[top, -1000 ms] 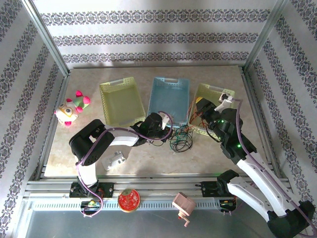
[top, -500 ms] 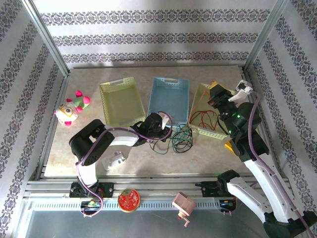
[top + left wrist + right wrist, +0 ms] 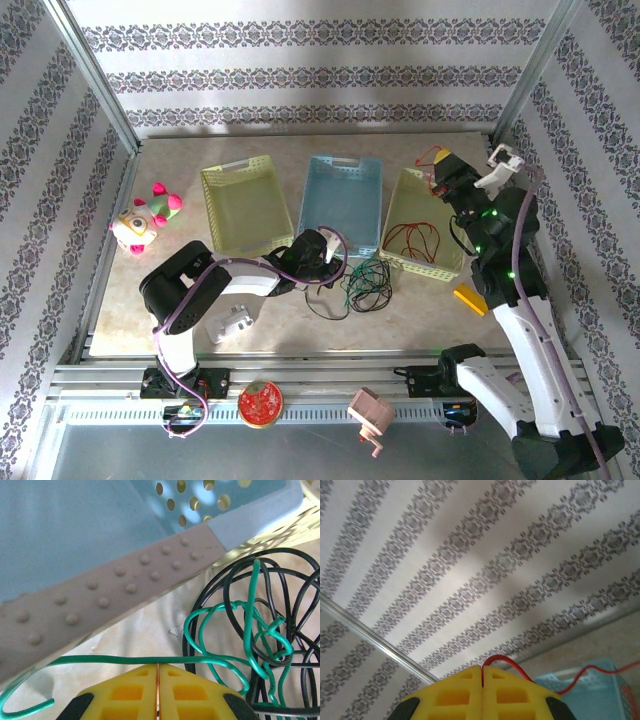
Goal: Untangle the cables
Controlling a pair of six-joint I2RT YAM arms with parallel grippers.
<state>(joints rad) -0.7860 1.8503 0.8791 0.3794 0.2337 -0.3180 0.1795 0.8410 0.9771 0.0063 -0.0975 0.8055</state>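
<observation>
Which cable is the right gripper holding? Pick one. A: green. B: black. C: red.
C: in the right wrist view the red cable comes out from the closed fingertips of the right gripper.

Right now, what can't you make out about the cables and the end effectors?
Left wrist view: green cable crosses the shut left end effector's tips; pinched or resting, unclear.
Same view: black cable loops cut off at right edge.
Right wrist view: red cable runs off the frame's right edge.
</observation>
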